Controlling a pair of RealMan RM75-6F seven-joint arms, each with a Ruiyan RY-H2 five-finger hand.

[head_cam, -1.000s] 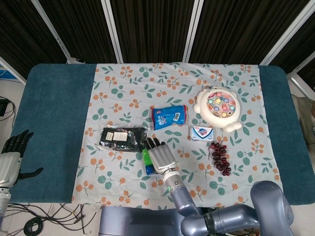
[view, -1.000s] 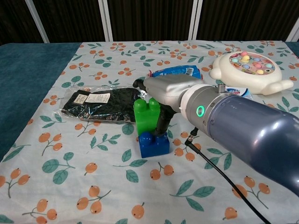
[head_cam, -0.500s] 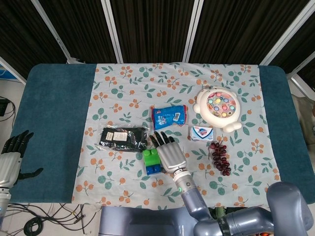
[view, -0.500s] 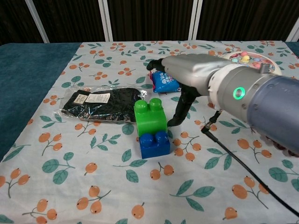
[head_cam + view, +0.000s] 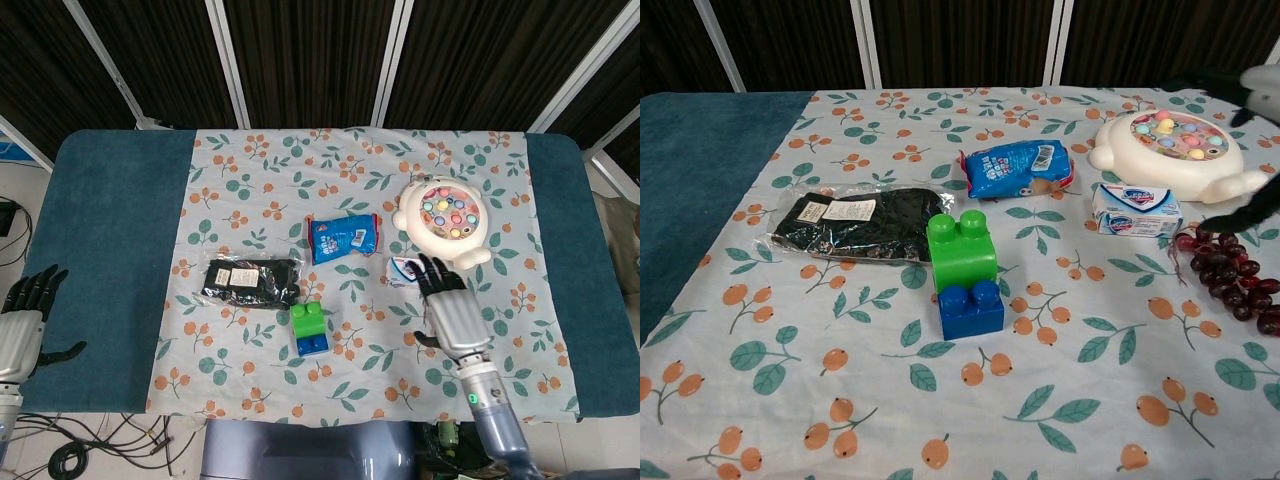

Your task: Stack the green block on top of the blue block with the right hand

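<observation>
Green plastic block [image 5: 961, 252] sits on top of the blue plastic block [image 5: 971, 310] near the front middle of my desk, its studs up and nothing touching it. I see the desk [image 5: 110, 210] covered in teal felt, with a pale cloth printed with orange berries and green leaves [image 5: 260, 170] laid over the middle, and dark slatted panels with white posts behind it. My right hand [image 5: 452, 312] is well apart from the stack, off to its right, palm down with the fingers spread and holding nothing; it hangs over the cloth just in front of the white soap box [image 5: 1136, 210] and close to the bunch of dark purple grapes [image 5: 1232, 277]. My left hand [image 5: 22, 322] hangs at the desk's left edge, fingers apart and holding nothing. Just behind and left of the stack lies a black packet in clear wrap [image 5: 860, 223], behind it a blue snack bag [image 5: 1018, 168], and at the right a white round fishing-game toy with coloured pieces [image 5: 1168, 142].
</observation>
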